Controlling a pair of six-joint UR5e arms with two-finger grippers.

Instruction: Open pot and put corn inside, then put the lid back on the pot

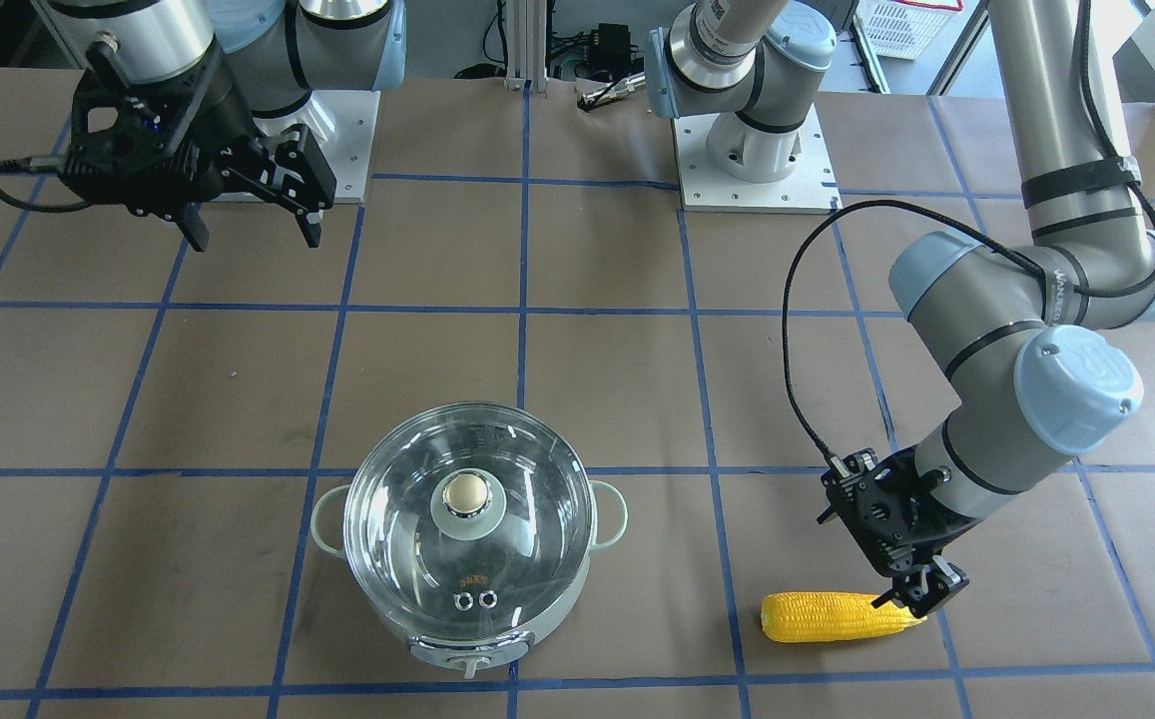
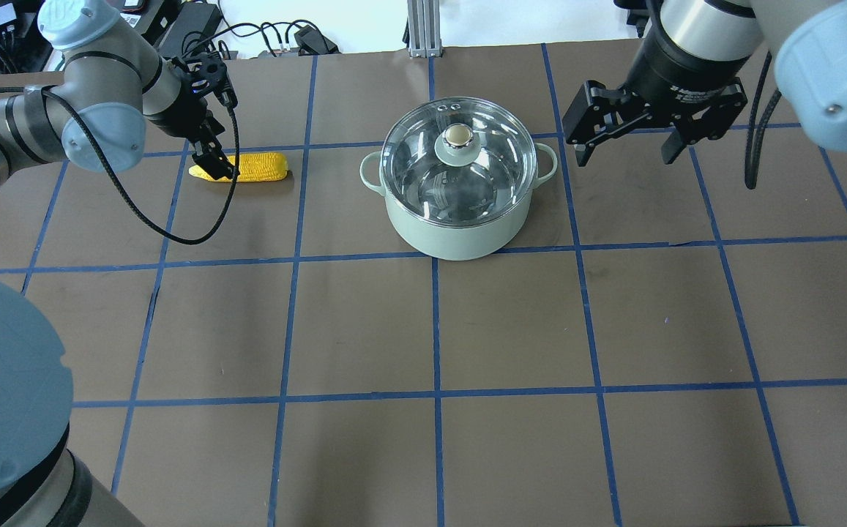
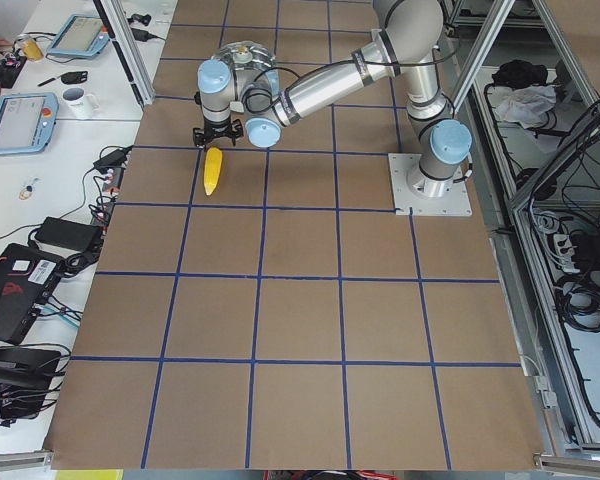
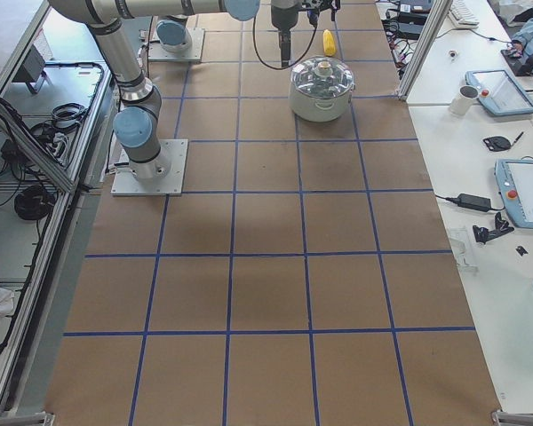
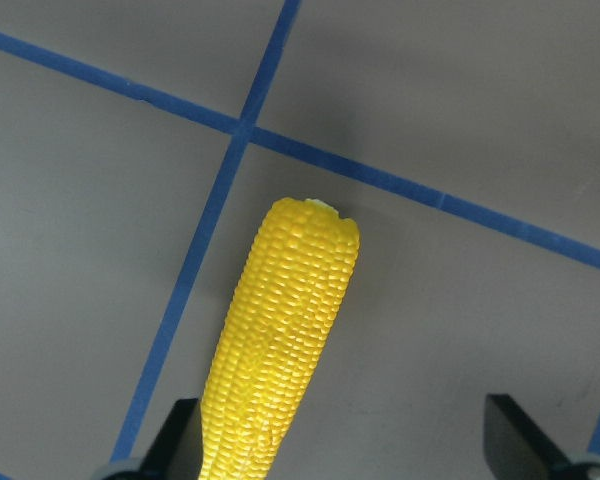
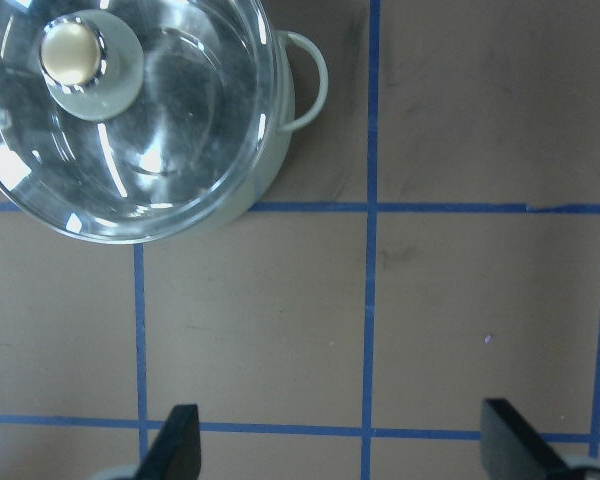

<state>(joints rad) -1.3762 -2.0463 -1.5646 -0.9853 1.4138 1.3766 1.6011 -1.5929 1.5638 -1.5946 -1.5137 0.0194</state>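
Observation:
The pale mint-green pot (image 2: 460, 230) stands on the table with the clear glass lid (image 2: 423, 157) on it, beige knob up. Both also show in the front view, the pot (image 1: 549, 621) and the lid (image 1: 527, 519). The yellow corn (image 2: 255, 167) lies on the table to the pot's left and also shows in the front view (image 1: 827, 616). My left gripper (image 2: 211, 159) is open and low over the corn's tapered end. In the left wrist view the corn (image 5: 280, 340) lies against the view's left finger. My right gripper (image 2: 624, 155) is open and empty, hovering right of the pot.
Brown table paper with a blue tape grid. The arm bases (image 1: 752, 150) stand at the robot's edge. A black cable (image 2: 174, 227) loops from the left wrist over the table near the corn. Desks with tablets and a mug (image 4: 466, 98) stand beyond the far edge.

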